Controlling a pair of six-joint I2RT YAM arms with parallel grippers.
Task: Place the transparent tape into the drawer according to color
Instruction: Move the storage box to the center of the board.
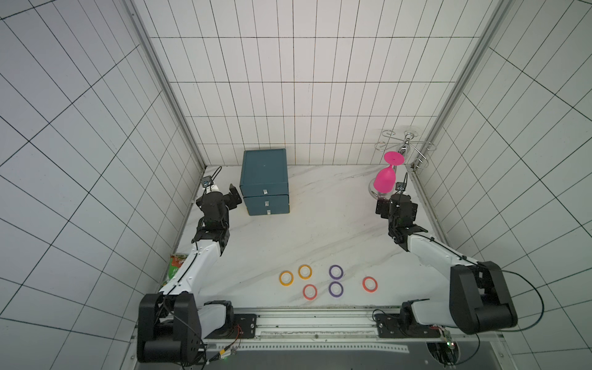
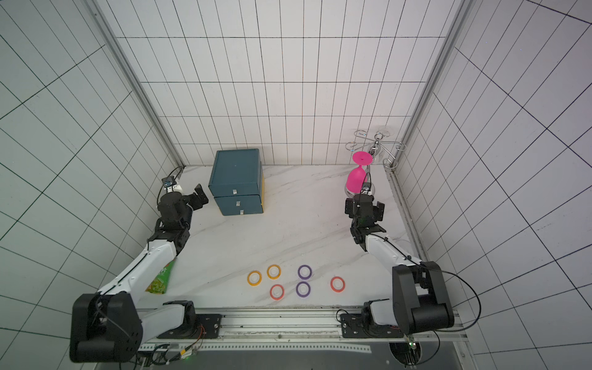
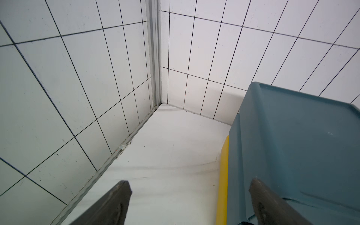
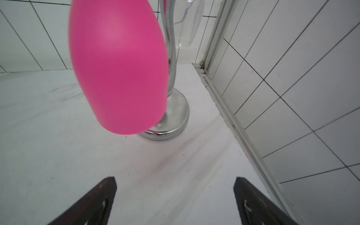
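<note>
Left pincer (image 3: 190, 182) and right pincer (image 4: 175, 178) gape empty, held clear of the tape rings (image 1: 330, 272); the drawers (image 1: 266, 203) seem shut.

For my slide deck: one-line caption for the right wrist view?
Right gripper, fingers open and empty, faces a pink goblet hanging bowl-down on a chrome rack.

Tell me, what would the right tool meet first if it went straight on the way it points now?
Probably the pink glass hanging on the chrome rack, close ahead of the open right tool; depth is unclear, so the rack's base might come first.
</note>
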